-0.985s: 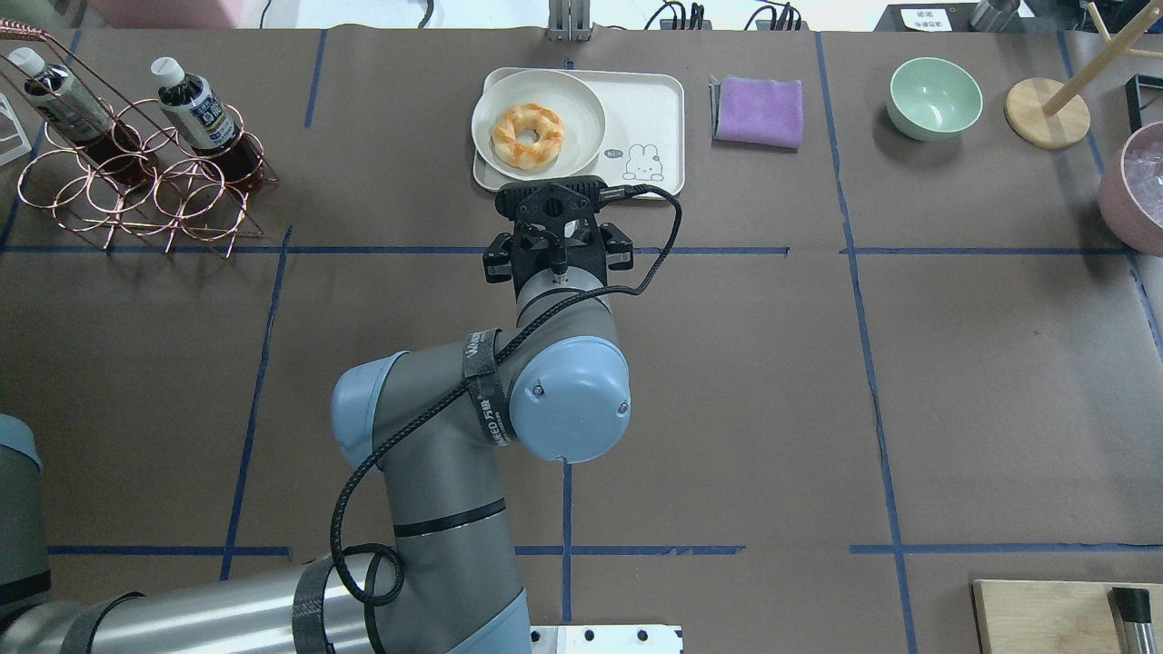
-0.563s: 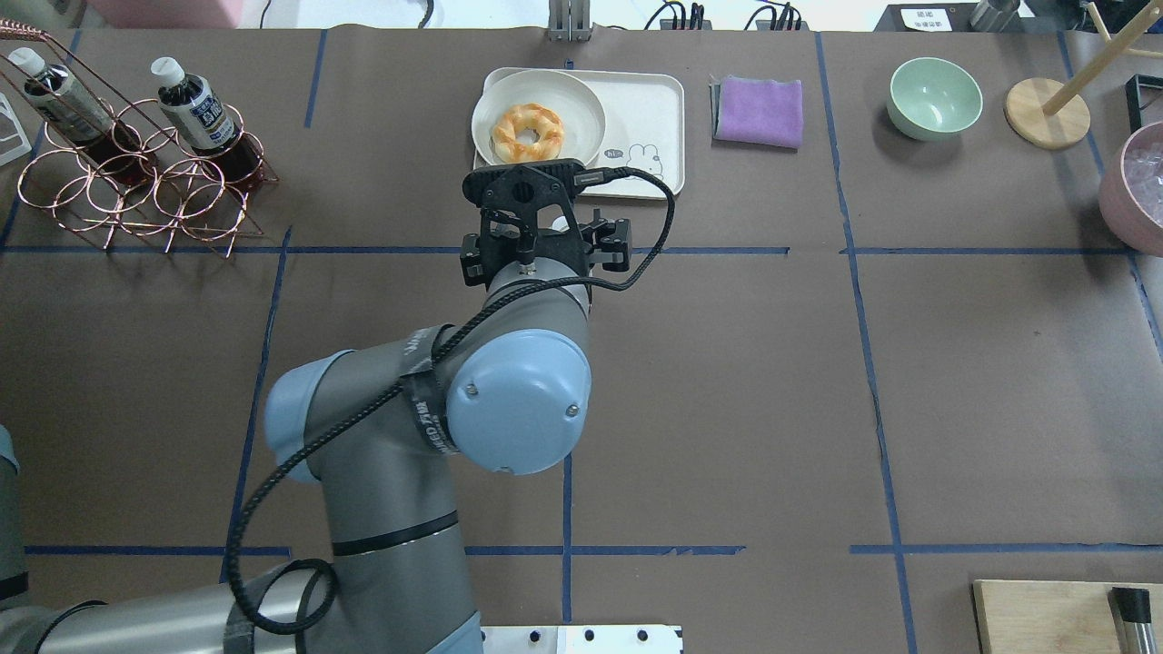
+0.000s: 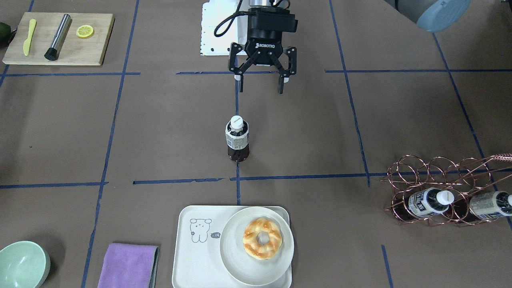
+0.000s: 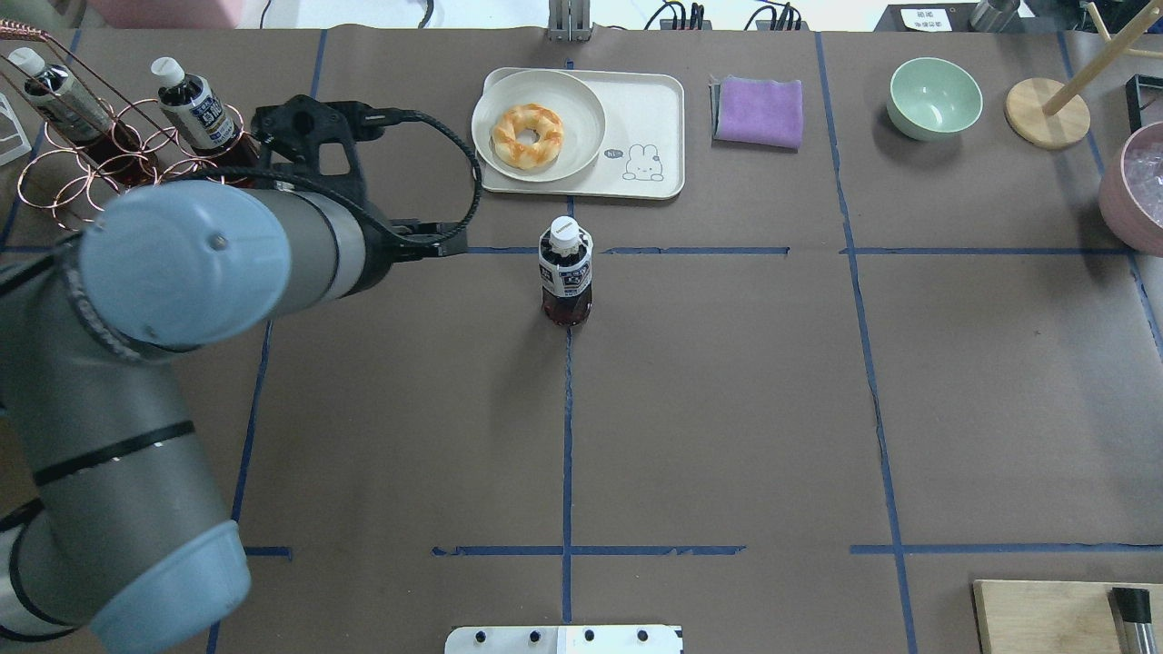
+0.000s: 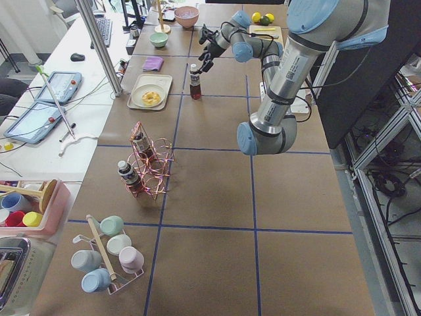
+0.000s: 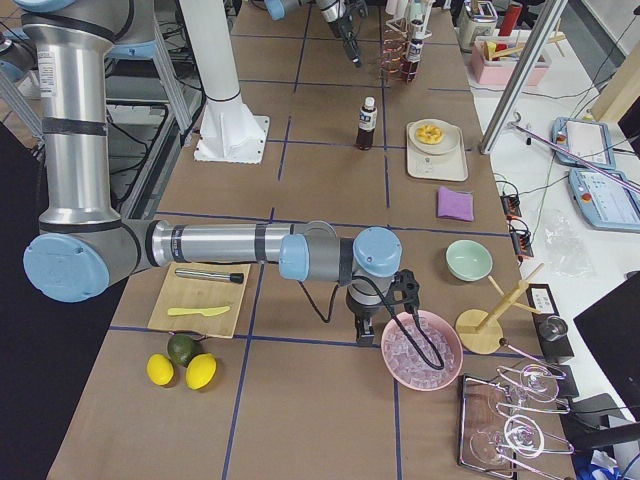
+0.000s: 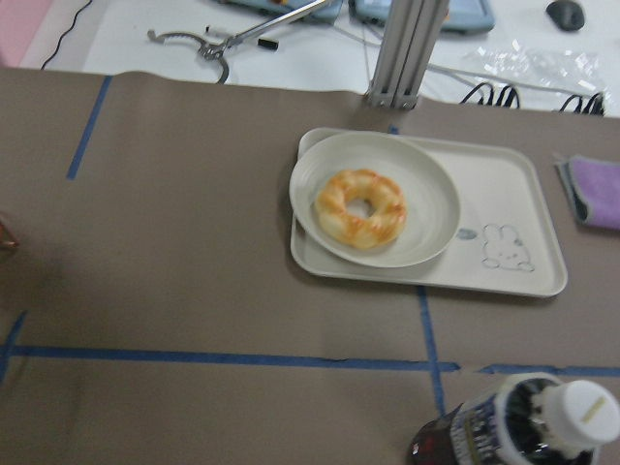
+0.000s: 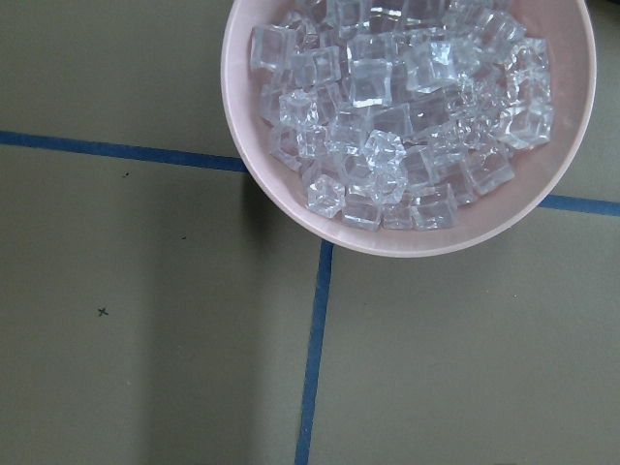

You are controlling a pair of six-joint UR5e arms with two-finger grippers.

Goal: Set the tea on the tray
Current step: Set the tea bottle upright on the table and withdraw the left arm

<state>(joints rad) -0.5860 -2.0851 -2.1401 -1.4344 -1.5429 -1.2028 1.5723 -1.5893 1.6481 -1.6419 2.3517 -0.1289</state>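
The left gripper (image 3: 260, 83), black and angular, hangs above the brown paper table cover (image 3: 120, 132) with its two fingers spread wide and nothing between them. Below it, and a little further out from the robot, stands the small plastic tea bottle (image 3: 237, 138). It is upright on the paper and well apart from the fingers, with dark brown liquid, a white screw cap and a white-grey label with dark characters. Beyond the bottle from that hand lies the cream-white rectangular plastic tray (image 3: 192, 260), smooth and round-cornered, with a small grey bear drawing. The bottle is near it but not on it. A round cream plate (image 3: 234, 260) rests on the tray and carries a glazed golden ring doughnut (image 3: 262, 239). To the robot's left of that hand, a copper wire rack (image 3: 436, 176) of looped rings holds two more bottles (image 3: 430, 202), standing upright. The right gripper (image 6: 362, 335) hangs just beside a pink bowl (image 8: 431, 242) heaped with clear ice cubes; its fingers are apart.
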